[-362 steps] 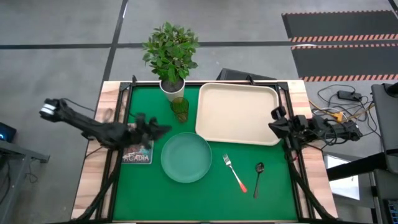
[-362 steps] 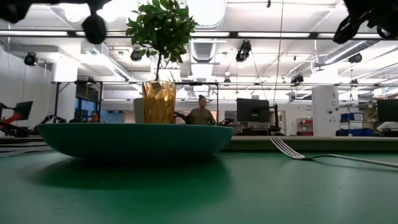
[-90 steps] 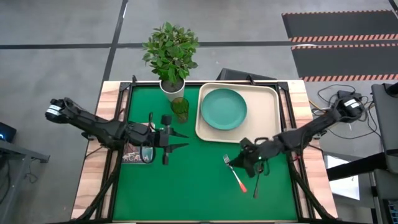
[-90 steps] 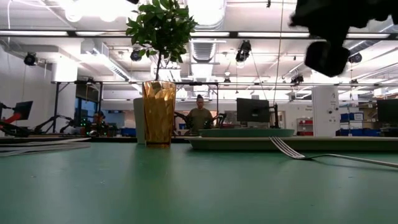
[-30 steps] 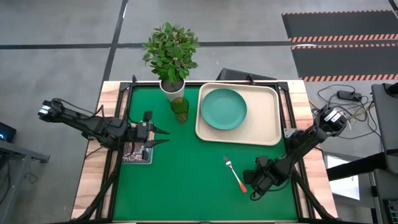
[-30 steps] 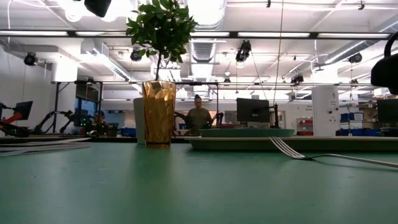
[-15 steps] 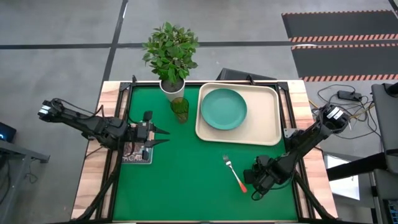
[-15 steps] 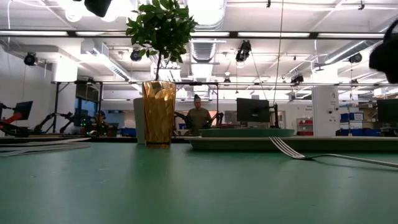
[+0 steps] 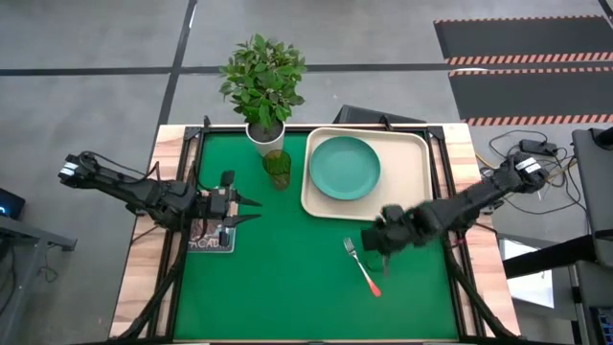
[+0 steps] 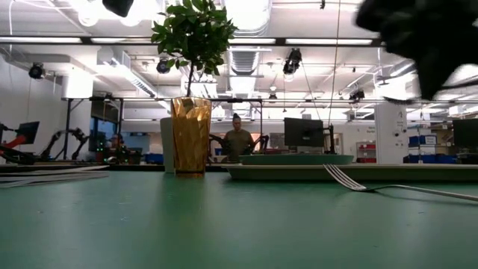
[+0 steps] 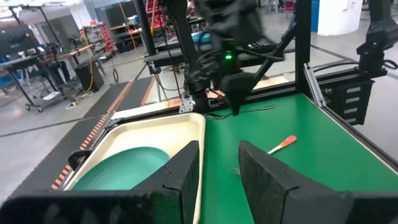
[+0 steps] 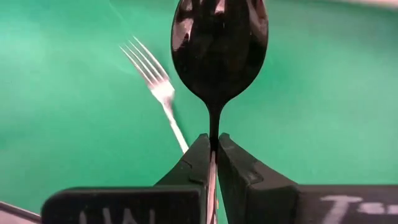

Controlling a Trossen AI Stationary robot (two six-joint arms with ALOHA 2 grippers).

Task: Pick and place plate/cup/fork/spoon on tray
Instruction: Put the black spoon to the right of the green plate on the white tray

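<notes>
We find the right gripper (image 12: 212,163) clamped on the thin handle of the spoon (image 12: 219,46), whose dark oval bowl stands out beyond the fingertips. In the high view this gripper (image 9: 381,240) hangs over the green table (image 9: 287,287), just off the tray's near edge and just beside the fork's tines; the spoon itself cannot be made out from above. In the right wrist view the fork (image 12: 158,93) lies flat on the green surface beyond the spoon bowl, apart from it.

We see the fork (image 9: 362,267) lying toward the table's near right part, tines pointing at the tray, red-orange handle pointing toward the near edge. In the low view its tines (image 10: 345,178) rest on the surface in front of the tray.

The tray (image 9: 402,182) sits at the table's far right corner. The plate (image 9: 344,168) lies inside it, at the tray's left end. The low view shows the plate (image 10: 295,158) sitting low on the tray (image 10: 388,172).

The cup (image 9: 277,168) stands upright on the table just beside the tray's left edge, near the potted plant (image 9: 263,81) at the far edge. It is apart from the tray.

The left gripper (image 9: 244,211) waits near the table's left edge, fingers (image 11: 180,180) spread with a clear gap between them and nothing held.
</notes>
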